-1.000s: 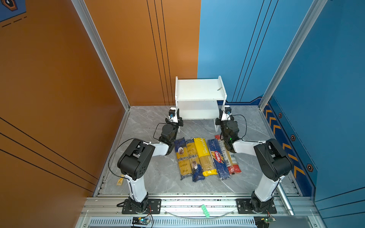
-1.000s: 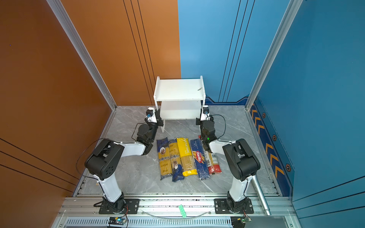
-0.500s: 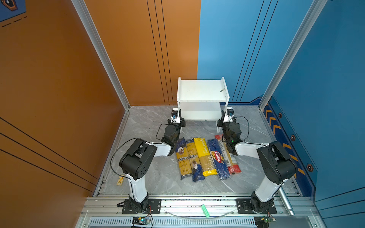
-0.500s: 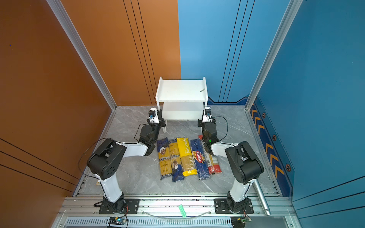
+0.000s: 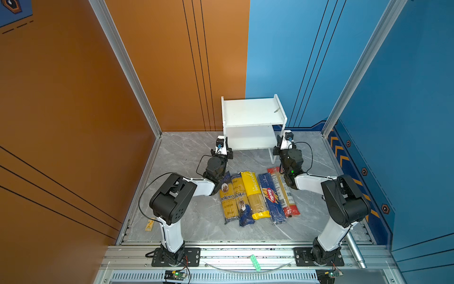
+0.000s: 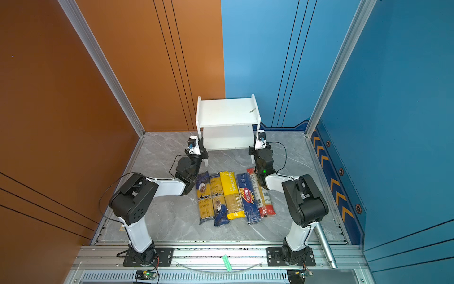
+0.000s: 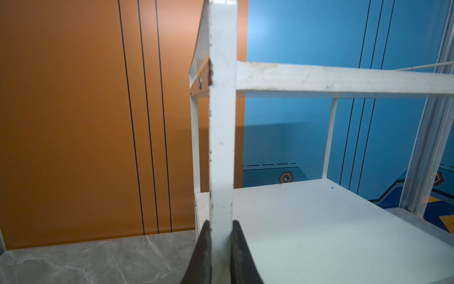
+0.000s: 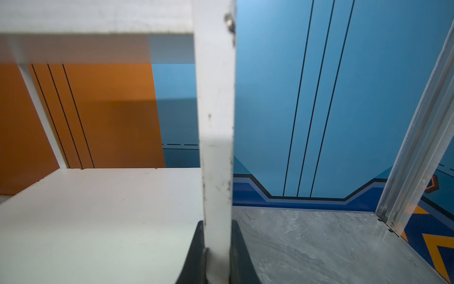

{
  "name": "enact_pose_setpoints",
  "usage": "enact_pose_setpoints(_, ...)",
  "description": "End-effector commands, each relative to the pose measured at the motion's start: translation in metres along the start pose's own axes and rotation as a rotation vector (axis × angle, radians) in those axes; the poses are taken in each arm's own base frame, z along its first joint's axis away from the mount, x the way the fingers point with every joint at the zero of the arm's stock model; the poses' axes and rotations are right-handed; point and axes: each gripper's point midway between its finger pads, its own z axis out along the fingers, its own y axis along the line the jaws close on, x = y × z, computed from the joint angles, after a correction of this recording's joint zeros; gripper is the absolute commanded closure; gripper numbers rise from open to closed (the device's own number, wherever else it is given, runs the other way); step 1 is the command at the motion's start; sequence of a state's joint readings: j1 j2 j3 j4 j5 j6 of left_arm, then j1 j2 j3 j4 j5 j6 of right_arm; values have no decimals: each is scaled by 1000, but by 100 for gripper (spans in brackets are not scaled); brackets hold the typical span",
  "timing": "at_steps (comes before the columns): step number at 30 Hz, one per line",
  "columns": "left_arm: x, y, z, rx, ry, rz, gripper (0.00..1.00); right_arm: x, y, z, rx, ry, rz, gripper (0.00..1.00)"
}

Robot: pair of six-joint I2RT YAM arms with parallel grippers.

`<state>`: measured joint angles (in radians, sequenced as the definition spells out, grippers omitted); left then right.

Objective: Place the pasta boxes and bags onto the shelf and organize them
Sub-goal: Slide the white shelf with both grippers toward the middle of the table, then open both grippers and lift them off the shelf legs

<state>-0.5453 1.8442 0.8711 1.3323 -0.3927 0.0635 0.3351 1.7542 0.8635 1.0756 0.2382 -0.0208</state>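
Observation:
The white two-tier shelf (image 5: 250, 110) (image 6: 226, 110) stands at the back of the grey floor, both boards bare. My left gripper (image 5: 227, 145) (image 7: 221, 226) is shut on its front left upright (image 7: 222, 123). My right gripper (image 5: 278, 143) (image 8: 217, 226) is shut on the front right upright (image 8: 216, 98). Several pasta packs lie side by side in front of the shelf, between the arms: two navy-and-yellow ankara packs (image 5: 227, 199) (image 5: 242, 200), a bright yellow one (image 5: 254, 194), a dark blue Barilla (image 5: 271, 196) and a clear one with red ends (image 5: 282, 191).
Orange and blue walls close in right behind the shelf. A small yellow tag (image 5: 149, 225) lies at the floor's left edge. A metal cylinder (image 5: 355, 250) rests by the right arm's base, and a green strip (image 5: 255, 262) sits on the front rail.
Both grippers, still shut on the shelf's front uprights, have carried it a little to the right. The pasta packs have not moved.

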Motion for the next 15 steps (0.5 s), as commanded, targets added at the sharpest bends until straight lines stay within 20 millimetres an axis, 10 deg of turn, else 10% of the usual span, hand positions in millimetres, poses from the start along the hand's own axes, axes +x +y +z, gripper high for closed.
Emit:
enact_pose_setpoints(1, 49, -24, -12, 73, 141, 99, 100, -13, 13, 5, -56, -42, 37, 100)
enact_pose_setpoints(7, 47, -20, -12, 34, 139, 124, 45, -11, 11, -1, -50, -48, 39, 100)
enact_pose_setpoints(13, 46, -19, -14, 15, 137, 149, 27, -15, 11, -8, -54, -54, 40, 98)
enact_pose_setpoints(15, 46, -20, -16, 14, 137, 150, 24, -15, 11, -11, -53, -53, 40, 73)
